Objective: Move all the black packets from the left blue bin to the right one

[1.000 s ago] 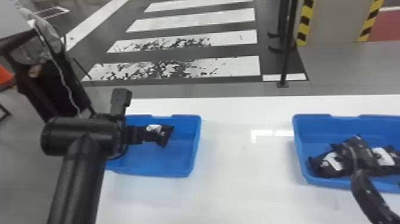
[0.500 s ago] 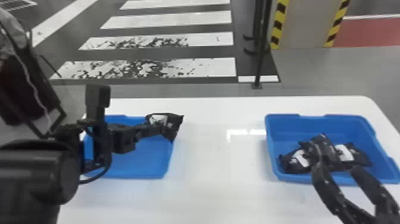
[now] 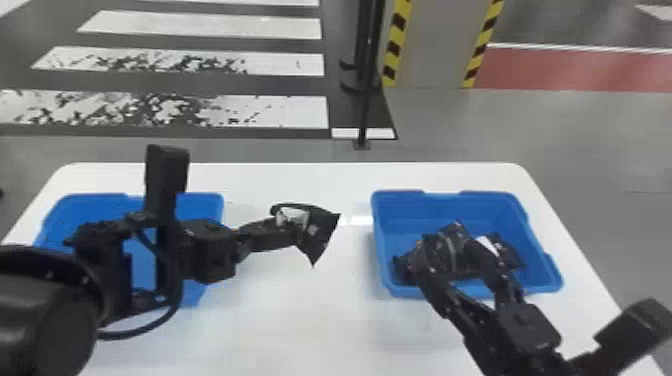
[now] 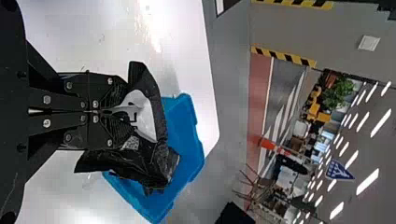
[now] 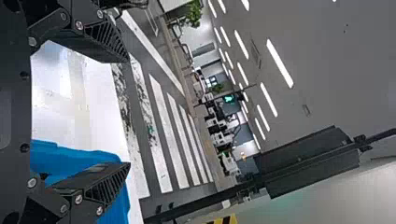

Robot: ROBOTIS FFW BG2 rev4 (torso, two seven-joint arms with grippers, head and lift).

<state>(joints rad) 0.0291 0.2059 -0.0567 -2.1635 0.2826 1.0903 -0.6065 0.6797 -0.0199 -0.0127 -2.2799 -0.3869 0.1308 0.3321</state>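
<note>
Between the two bins, above the white table, my left gripper (image 3: 287,232) is shut on a black packet (image 3: 320,232) with a white label. In the left wrist view my left gripper (image 4: 119,112) pinches that packet (image 4: 152,156) by its labelled part. Several black packets (image 3: 450,250) lie in the right blue bin (image 3: 425,200). Over that bin's near side my right gripper (image 3: 465,255) stands with its fingers spread. In the right wrist view my right gripper (image 5: 128,112) is open with nothing between its fingers. My left arm covers much of the left blue bin (image 3: 200,200).
The white table (image 3: 300,325) carries both bins, with a gap between them. Beyond its far edge stands a dark pole (image 3: 367,95) on the floor. The right bin's left wall (image 3: 380,250) faces the held packet.
My left gripper has moved right with the packet, out of the left bin and over the gap. More of my right arm shows over the right bin, and the head view has shifted.
</note>
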